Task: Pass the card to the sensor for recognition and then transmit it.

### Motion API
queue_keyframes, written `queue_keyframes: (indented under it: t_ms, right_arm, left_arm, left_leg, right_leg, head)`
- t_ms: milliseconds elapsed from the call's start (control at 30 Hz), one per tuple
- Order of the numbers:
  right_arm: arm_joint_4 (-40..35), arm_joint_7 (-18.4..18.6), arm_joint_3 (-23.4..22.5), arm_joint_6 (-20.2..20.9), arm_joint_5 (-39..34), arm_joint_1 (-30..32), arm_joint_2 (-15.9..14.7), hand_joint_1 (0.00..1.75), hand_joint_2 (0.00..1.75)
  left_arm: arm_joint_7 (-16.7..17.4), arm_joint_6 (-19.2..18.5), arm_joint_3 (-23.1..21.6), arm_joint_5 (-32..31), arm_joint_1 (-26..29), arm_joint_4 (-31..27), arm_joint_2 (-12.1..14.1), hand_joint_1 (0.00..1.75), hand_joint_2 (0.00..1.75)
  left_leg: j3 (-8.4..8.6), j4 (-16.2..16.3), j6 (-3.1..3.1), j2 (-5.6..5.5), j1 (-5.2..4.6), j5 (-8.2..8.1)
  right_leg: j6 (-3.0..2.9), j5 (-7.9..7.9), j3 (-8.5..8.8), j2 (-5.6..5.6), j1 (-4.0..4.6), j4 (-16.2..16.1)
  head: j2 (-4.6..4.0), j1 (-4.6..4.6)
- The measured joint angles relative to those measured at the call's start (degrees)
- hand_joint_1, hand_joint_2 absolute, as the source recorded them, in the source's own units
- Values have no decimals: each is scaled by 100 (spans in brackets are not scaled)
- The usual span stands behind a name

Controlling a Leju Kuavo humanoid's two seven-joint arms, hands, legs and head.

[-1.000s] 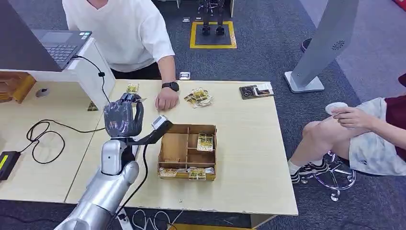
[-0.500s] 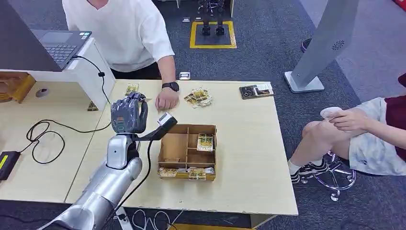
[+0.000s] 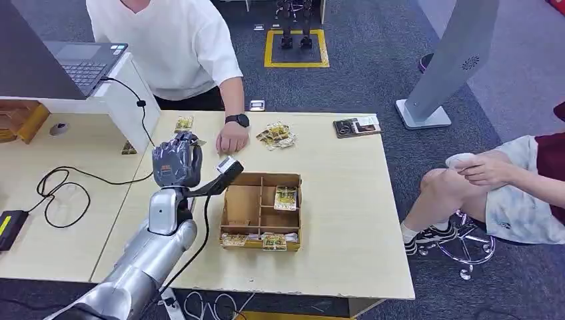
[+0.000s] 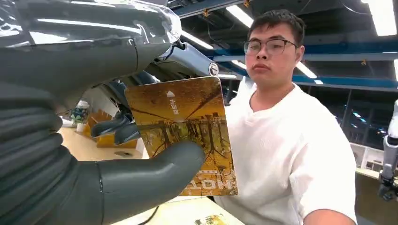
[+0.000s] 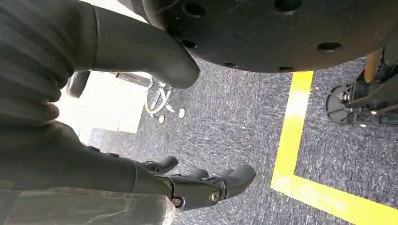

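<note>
Since a second ago the left hand [image 3: 176,162] has drifted a little to the right and toward the far edge of the table, and between the last two frames it has scarcely shifted. It holds the card [image 4: 185,131] pinched between the thick thumb and the darker fingers, raised above the table [image 3: 346,200] just beside the arm's own wrist camera, a small head on a dark stalk. In the head view the card is mostly hidden behind the hand.

The card looks thin, light and stiff, with a glossy printed face that is likely slippery; a pinch on the flat faces near one edge, as now, seems the sound hold, leaving most of the face bare for reading. Squeezing hard would probably bow it rather than break it.

The right hand [image 5: 206,185] hangs low over the grey carpet with its fingers loosely curled and nothing in them.

Just past the wrist camera stands a cardboard divider box [image 3: 261,212] with more cards in its compartments. A person in a white shirt stands at the far edge, one hand [image 3: 232,139] resting on the table near the raised card, well placed to receive it. A loose pile of cards [image 3: 276,135] lies beside that hand. The camera's cable [image 3: 200,233] trails under the left arm and could snag.
</note>
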Motion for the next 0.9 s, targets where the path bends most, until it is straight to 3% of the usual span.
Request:
queue_keyframes:
  t_ms: [900]
  right_arm:
    - [0, 0, 0, 4, -4, 0, 0, 0, 175]
  left_arm:
    - [85, -2, 4, -177, -1, 24, 118, 175, 175]
  left_leg:
    - [-1, 0, 0, -1, 0, 0]
  right_leg:
    - [0, 0, 0, -1, 0, 0]
  head:
    - [0, -2]
